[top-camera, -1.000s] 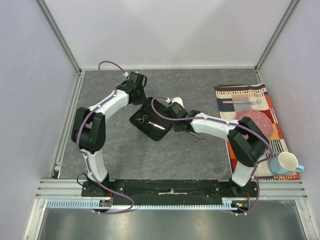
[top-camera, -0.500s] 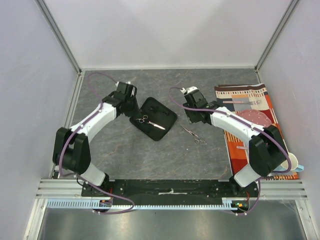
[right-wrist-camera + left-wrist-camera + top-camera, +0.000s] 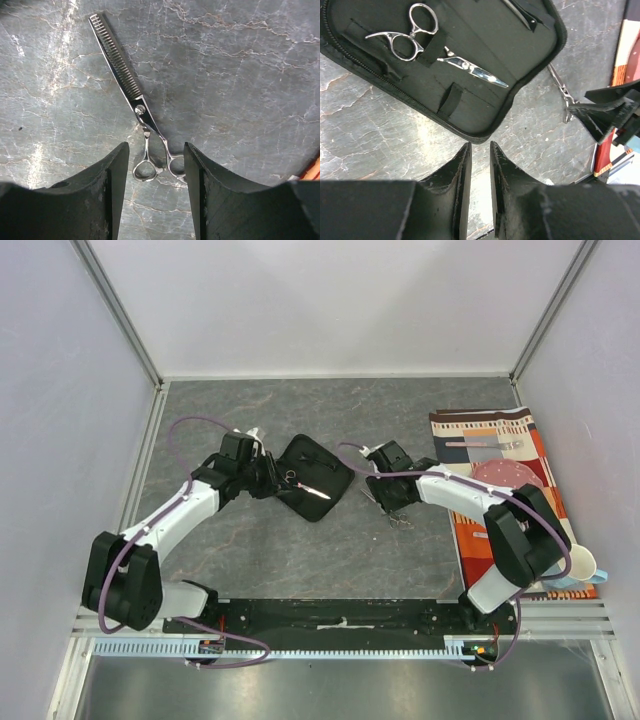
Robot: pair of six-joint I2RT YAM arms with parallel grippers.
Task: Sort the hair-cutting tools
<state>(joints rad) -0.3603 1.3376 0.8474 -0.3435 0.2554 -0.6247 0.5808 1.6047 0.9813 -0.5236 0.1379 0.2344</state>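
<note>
A black zip pouch (image 3: 325, 468) lies open mid-table, and silver ring-handled scissors (image 3: 300, 483) are strapped inside it (image 3: 427, 47). A thin black stick-like piece (image 3: 522, 15) sits at the pouch's far edge. Toothed thinning scissors (image 3: 131, 85) lie on the stone table right of the pouch (image 3: 388, 510). My right gripper (image 3: 156, 147) is open and low over them, with their ring handles between its fingertips. My left gripper (image 3: 480, 147) hovers just off the pouch's left edge (image 3: 265, 480). Its jaws stand a narrow gap apart with nothing between them.
A striped placemat (image 3: 500, 430) at the right carries a fork and knife (image 3: 485, 444), a pink plate (image 3: 515, 485) and a white cup (image 3: 573, 565). Metal frame rails border the table on all sides.
The left arm pulled back from the pouch's far corner to its left edge. The right arm left the pouch, swung right, then came down over the thinning scissors.
</note>
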